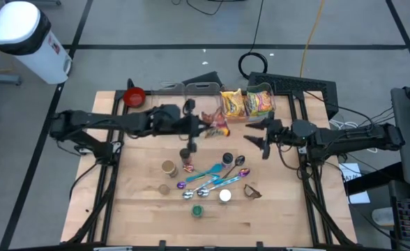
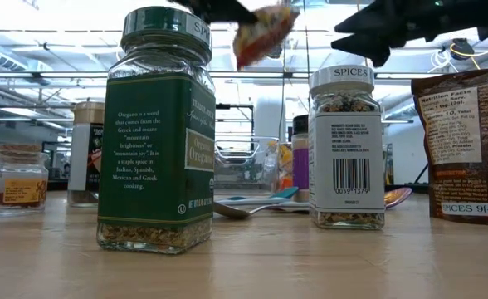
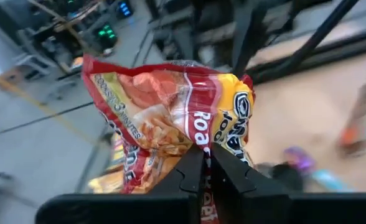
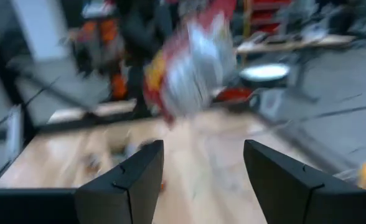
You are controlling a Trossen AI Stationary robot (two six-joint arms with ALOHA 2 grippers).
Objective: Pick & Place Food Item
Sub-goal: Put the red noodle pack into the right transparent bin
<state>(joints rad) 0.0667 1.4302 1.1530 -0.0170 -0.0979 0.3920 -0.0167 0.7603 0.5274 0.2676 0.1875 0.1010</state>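
Red-and-yellow snack packet [image 1: 217, 123] hangs above the table's far middle in the high view, pinched in the left gripper [image 1: 206, 125], with the right gripper [image 1: 261, 138] spread wide and holding nothing just right of it. Low view shows the packet [image 2: 263, 31] lifted clear over the oregano jar [image 2: 155, 133]; left wrist view shows fingers [image 3: 192, 171] clamped on its lower edge, right wrist view an empty gap facing the packet [image 4: 189, 62]. Carry step, I judge; next needs a handover to the right gripper before letting go.

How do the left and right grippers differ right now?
The left gripper is shut on a red snack packet; the right gripper is open and holds nothing. The left one sits near the table's middle, the right one toward the right side. Both are raised above the table.
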